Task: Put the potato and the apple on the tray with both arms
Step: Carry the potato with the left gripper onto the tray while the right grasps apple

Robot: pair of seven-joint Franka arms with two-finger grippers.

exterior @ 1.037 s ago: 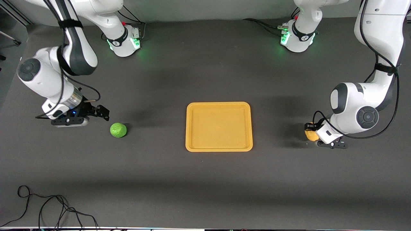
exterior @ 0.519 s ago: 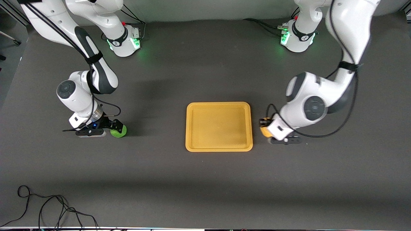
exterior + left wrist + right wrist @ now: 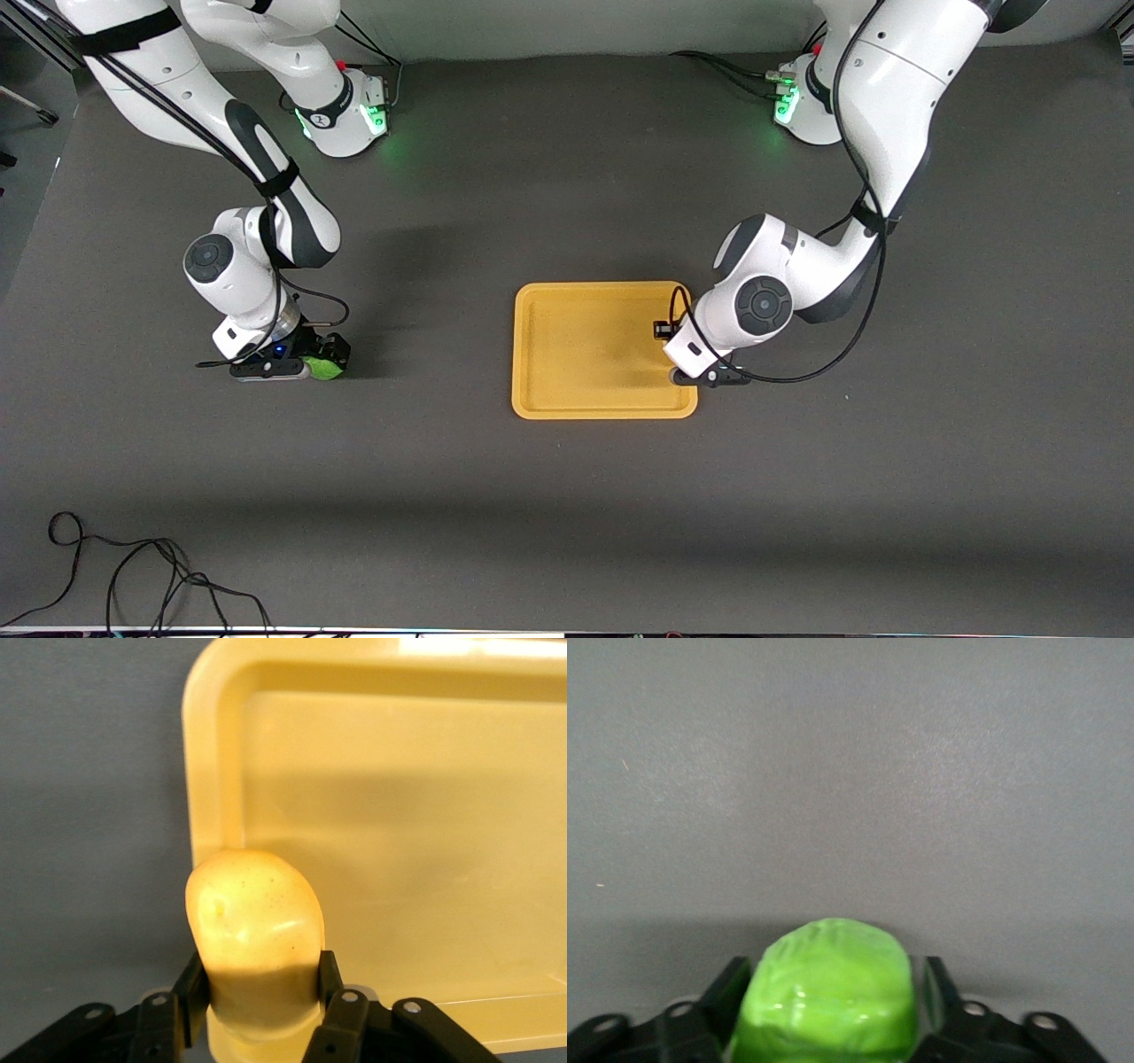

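The yellow-orange tray (image 3: 585,354) lies flat at the table's middle. My left gripper (image 3: 669,344) is shut on the potato (image 3: 255,926) and holds it just over the tray's rim at the left arm's end; the tray (image 3: 399,815) fills most of the left wrist view. The wrist hides the potato in the front view. The green apple (image 3: 324,369) sits on the table toward the right arm's end, level with the tray. My right gripper (image 3: 312,361) is low at the table, with a finger on each side of the apple (image 3: 828,988).
A loose black cable (image 3: 133,576) lies at the table's near edge, at the right arm's end. Both arm bases (image 3: 341,111) glow green along the table's top edge. Dark bare tabletop surrounds the tray.
My left gripper has carried the potato from the table at the left arm's end to over the tray's rim. My right gripper has moved onto the apple and come down round it.
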